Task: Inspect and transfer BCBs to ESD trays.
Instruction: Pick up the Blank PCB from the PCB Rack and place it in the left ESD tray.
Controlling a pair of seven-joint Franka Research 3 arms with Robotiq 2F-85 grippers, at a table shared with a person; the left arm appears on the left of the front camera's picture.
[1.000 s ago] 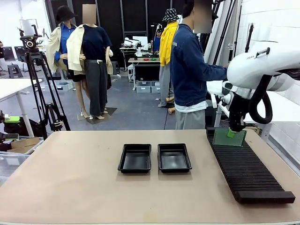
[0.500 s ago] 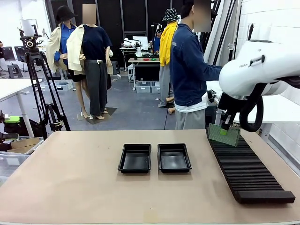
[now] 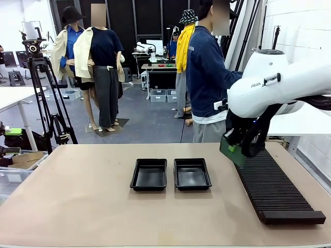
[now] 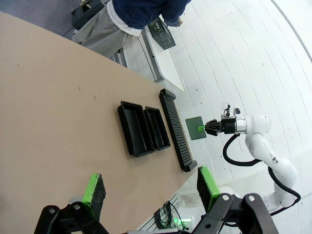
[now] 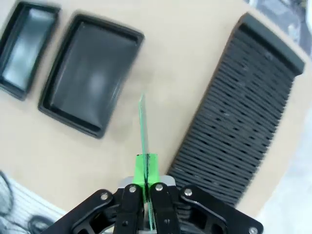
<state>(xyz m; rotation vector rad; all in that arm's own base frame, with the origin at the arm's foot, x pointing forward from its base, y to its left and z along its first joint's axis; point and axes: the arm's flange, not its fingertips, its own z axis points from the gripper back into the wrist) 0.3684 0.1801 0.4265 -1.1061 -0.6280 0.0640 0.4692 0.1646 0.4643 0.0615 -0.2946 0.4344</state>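
While the tan table (image 3: 77, 206) spreads wide under both my arms, a person (image 3: 207, 77) in a dark blue jacket stands at its far edge, at about one o'clock from the table's middle in the front view, turned side-on. My right arm (image 3: 279, 88), white and bulky, comes in from three o'clock and bends down over the far end of the long black ribbed rack (image 3: 274, 191). That rack lies along the table's right side, running from about two o'clock down to four o'clock of the middle.

Near the centre sit the two ESD trays, long sides close together with a narrow strip of table between them. The left tray (image 3: 149, 174) has the right tray (image 3: 192, 173) at its three o'clock, and the rack is farther out the same way.

My right gripper (image 5: 146, 183) is clamped on a BCB (image 5: 143, 126), pinching one edge of the thin green board. In my right wrist view I see it edge-on, rising toward twelve o'clock from my fingers. It hangs in the air, clear of the table, with the right tray at its ten o'clock and the rack at its three o'clock. From the front it sits tilted at about two o'clock of the right tray.

My left gripper (image 4: 151, 187) points nearly level across the table from its left side, jaws spread wide, its green pads (image 4: 93, 192) far apart.
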